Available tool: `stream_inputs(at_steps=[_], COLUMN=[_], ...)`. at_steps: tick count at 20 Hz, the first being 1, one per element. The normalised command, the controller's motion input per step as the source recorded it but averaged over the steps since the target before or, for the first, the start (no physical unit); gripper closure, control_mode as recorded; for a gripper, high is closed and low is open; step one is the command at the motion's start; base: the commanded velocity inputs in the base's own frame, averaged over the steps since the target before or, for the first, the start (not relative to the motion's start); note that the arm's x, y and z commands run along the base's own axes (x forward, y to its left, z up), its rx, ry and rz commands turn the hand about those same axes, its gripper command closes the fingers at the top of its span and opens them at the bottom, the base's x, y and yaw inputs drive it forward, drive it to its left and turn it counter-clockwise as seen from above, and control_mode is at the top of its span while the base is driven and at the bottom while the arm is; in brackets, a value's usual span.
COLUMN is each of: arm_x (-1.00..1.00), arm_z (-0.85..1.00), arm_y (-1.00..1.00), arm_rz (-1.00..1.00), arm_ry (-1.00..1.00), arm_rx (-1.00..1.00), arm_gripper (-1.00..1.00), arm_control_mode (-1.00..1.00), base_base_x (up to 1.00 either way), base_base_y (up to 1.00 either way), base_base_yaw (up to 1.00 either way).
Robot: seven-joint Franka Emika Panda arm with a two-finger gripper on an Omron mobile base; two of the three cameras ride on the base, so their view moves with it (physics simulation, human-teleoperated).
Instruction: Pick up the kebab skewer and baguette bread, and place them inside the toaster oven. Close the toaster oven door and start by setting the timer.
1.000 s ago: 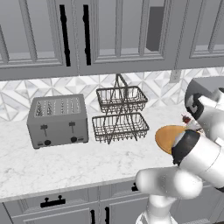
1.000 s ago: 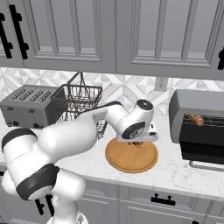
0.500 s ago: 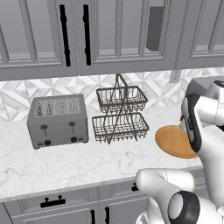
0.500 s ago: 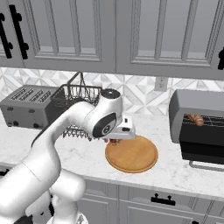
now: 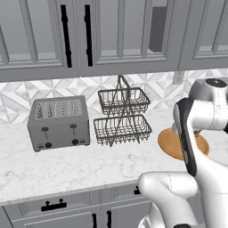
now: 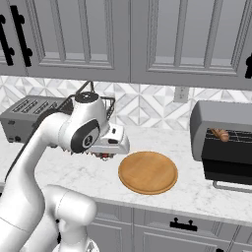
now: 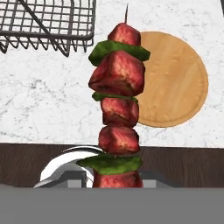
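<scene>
Baguette bread (image 6: 219,134) seemingly inside toaster oven (image 6: 219,116)

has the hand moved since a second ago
Yes. In the right base view the hand has swung left off the wooden board, toward the wire basket.

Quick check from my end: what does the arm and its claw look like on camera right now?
The arm is glossy white with rounded, tube-like links and dark grey joint caps; one round dark cap faces the right base camera. A black strip runs along the link in the left base view. The claw hangs from a flat white hand block. No cables show.
</scene>
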Motion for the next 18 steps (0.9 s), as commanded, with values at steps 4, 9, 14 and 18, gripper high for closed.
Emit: stream_inputs(at_steps=[4,9,14,18], arm_x=[0.00,0.00,0.00,0.00], arm_z=[0.34,0.11,0.07,0.00], arm_y=[0.40,0.36,0.02,-0.08], arm_rz=[-0.08,-0.08,-0.07,-0.02], arm_ry=[0.00,0.00,0.00,0.00], arm_rx=[-0.02,-0.03,0.00,0.00], arm_gripper=[1.00,1.00,1.00,1.00], arm_control_mode=[-1.00,-1.00,-1.00,-1.00], base_base_x=[0.00,0.00,0.00,0.00], base_base_y=[0.00,0.00,0.00,0.00], base_base_yaw=[0.00,0.00,0.00,0.00])
